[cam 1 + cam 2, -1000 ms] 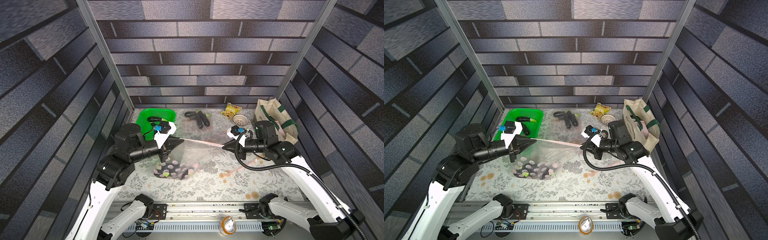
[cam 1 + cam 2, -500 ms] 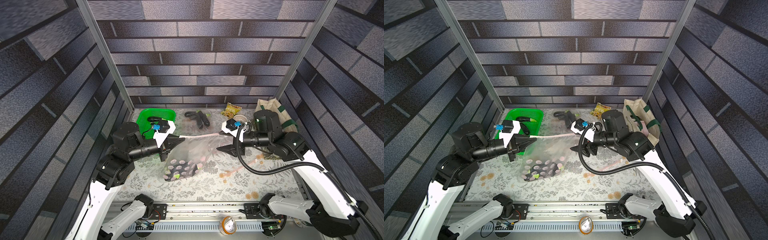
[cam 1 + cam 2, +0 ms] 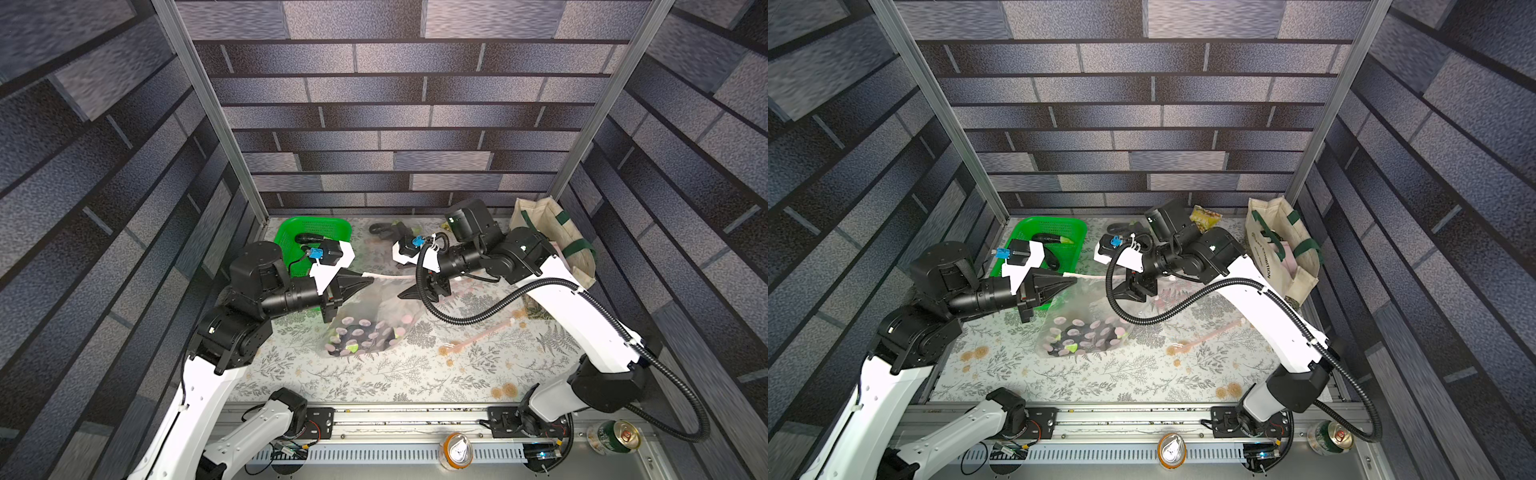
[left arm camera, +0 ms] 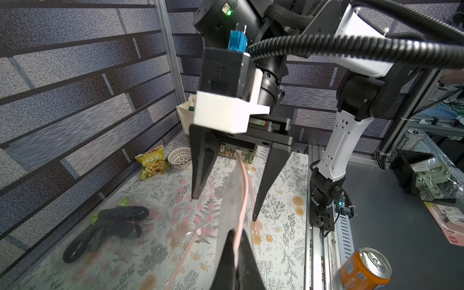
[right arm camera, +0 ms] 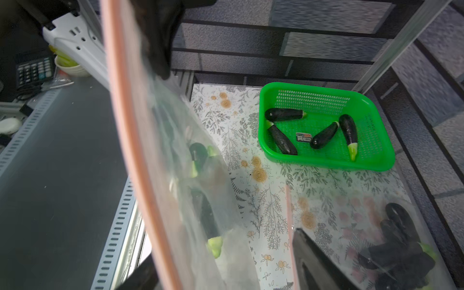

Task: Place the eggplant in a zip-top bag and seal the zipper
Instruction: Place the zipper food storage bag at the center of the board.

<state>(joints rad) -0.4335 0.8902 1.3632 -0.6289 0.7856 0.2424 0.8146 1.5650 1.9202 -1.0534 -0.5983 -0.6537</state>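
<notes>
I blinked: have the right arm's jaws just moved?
Yes: the right gripper, jaws open, moved away from the tote bag toward the green basket.

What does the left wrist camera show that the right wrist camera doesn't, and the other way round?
Left wrist only: the right tool seen whole, jaws open either side of the zipper strip, plus the snack packet, bowl and orange can. Right wrist only: the green basket with four eggplants, and more eggplants inside the held bag. Both: the pink strip and a second bag of eggplants on the table.
</notes>
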